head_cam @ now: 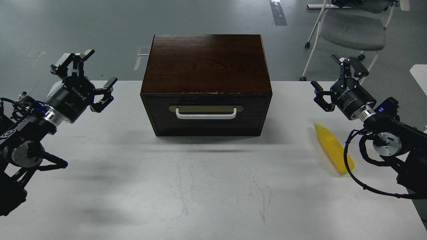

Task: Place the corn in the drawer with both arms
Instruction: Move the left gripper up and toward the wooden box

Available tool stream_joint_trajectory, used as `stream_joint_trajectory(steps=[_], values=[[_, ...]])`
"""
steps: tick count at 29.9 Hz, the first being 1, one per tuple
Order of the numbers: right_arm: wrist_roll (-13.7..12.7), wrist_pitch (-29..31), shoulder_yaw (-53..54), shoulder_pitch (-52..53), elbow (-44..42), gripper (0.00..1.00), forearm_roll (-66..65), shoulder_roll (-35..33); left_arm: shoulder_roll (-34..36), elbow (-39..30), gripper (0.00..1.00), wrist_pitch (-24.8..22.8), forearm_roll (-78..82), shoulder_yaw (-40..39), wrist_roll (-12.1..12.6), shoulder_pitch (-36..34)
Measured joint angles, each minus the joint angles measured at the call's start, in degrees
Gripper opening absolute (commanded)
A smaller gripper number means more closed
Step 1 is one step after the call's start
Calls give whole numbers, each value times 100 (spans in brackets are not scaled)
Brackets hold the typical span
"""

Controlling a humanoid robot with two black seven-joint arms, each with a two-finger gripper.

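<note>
A bright yellow corn (332, 146) cob lies on the white table at the right, tip pointing up-left, partly crossed by a black cable. The dark brown wooden box (206, 63) stands at the table's middle back. Its drawer (206, 115) is closed, with a beige plate and white bar handle (206, 116) on the front. My left gripper (86, 75) hovers left of the box, fingers spread open and empty. My right gripper (337, 80) hovers right of the box, above and behind the corn, also open and empty.
The white table (200, 193) carries only the box and the corn, with scuff marks at its front. A grey chair (350, 30) stands on the floor behind the table's right end. A white surface edge (420, 73) shows at far right.
</note>
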Motion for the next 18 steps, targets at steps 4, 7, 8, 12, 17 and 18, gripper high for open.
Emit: stream_joint_trajectory(steps=[4, 7, 8, 12, 17, 18], values=[[0, 0, -18, 0, 0, 100, 0, 0, -22, 4, 98, 0, 1, 2, 6, 0], [0, 0, -37, 0, 0, 100, -1, 0, -5, 24, 98, 0, 2, 2, 9, -8], [0, 0, -43, 0, 0, 100, 0, 0, 21, 31, 98, 0, 2, 2, 9, -24], [0, 0, -62, 0, 0, 100, -1, 0, 189, 54, 98, 1, -9, 2, 7, -103], [0, 0, -97, 25, 0, 100, -5, -35, 791, 95, 98, 1, -61, -44, -17, -342], [0, 0, -102, 26, 0, 100, -8, -42, 898, 101, 98, 1, -37, -38, -16, -431]])
